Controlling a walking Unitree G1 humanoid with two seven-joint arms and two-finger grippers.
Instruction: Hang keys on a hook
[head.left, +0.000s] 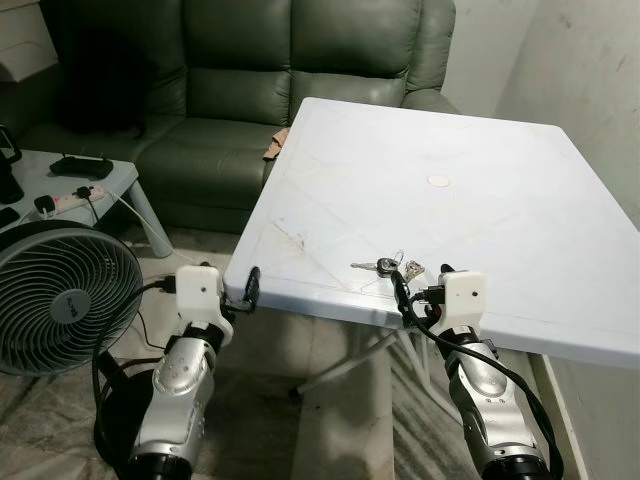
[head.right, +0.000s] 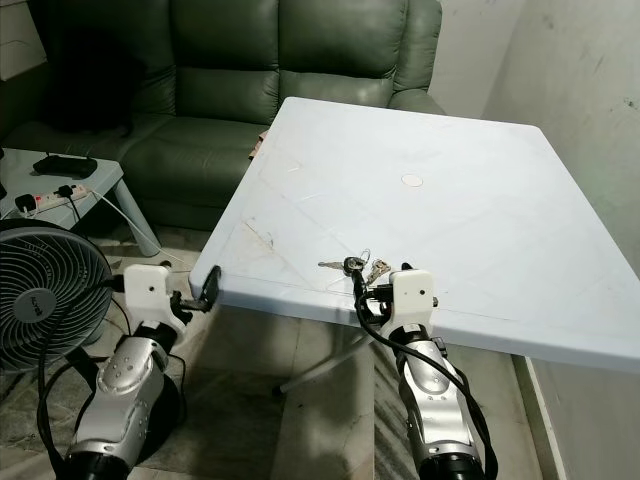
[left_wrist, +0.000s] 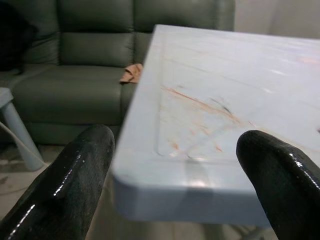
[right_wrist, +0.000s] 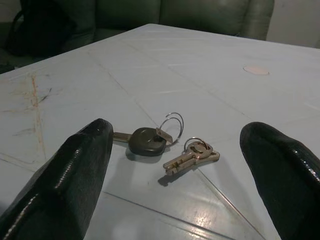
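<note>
The right hand (right_wrist: 175, 165) hovers with fingers spread wide just short of the black-headed key and small brass key on wire rings (right_wrist: 165, 142), which lie untouched near the white plastic tabletop's (head.left: 480, 180) front edge. The left hand (left_wrist: 175, 165), also apart, faces the corner. Grasping and hanging both remain; no hook is visible.

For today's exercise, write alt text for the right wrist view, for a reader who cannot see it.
Keys lie on a white table, between the two open black fingers of the right pincer. One key has a dark head, the other is brass-coloured, each on a ring; a green sofa stands behind.
</note>
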